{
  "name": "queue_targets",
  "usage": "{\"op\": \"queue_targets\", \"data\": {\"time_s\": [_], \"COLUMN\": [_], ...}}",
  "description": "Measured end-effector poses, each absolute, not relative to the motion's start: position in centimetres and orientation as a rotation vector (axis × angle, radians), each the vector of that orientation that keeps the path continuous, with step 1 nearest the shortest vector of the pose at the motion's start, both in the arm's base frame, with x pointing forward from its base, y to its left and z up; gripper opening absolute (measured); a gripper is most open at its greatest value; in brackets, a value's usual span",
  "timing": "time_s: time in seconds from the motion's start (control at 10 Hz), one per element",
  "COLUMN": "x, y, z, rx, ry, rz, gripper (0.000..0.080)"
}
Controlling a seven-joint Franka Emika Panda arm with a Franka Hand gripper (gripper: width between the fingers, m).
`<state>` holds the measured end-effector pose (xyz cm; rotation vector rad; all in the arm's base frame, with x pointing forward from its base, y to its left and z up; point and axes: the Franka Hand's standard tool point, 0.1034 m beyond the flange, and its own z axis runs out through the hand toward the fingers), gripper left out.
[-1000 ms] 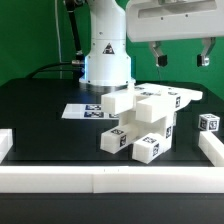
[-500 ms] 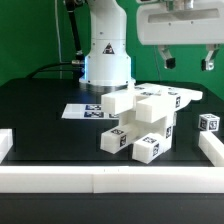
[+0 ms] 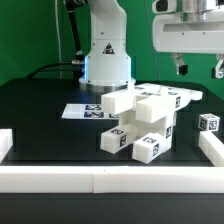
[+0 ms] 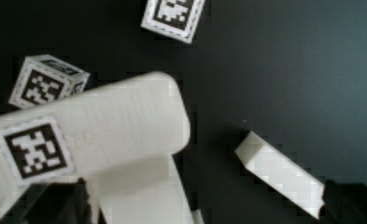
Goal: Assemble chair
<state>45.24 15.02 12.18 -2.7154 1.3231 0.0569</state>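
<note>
The chair's white tagged parts (image 3: 140, 120) lie joined into a tipped-over chair at the middle of the black table. One small tagged cube (image 3: 208, 123) sits apart at the exterior view's right. My gripper (image 3: 201, 68) hangs open and empty high above the table, over the chair's right edge and the cube. In the wrist view I see a large white slab with a tag (image 4: 118, 130), two small tagged pieces (image 4: 175, 15) (image 4: 47, 80) and a white bar (image 4: 278, 172) below the camera. My fingertips barely show there.
The marker board (image 3: 85, 111) lies flat behind the chair, in front of the robot base (image 3: 106, 60). A long white border rail (image 3: 110, 180) runs along the front, with ends at the left (image 3: 5, 145) and right (image 3: 212, 150).
My gripper has moved toward the exterior view's right and slightly lower, still open and empty. The parts have not moved.
</note>
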Motion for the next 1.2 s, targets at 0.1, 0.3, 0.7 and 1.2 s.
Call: {"op": "queue_targets", "data": {"time_s": [0.1, 0.3, 0.7, 1.2], "x": [45.2, 43.8, 41.0, 40.7], "y": [15.1, 16.7, 19.0, 18.1], "z": [12.2, 11.4, 9.3, 7.1], "rx": [-2.716, -2.704, -2.755, -2.813], "ry": [1.322, 1.356, 1.311, 1.275], "rz": [0.057, 0.049, 0.044, 0.046], "gripper": [0.0650, 0.0650, 0.0650, 0.0650]}}
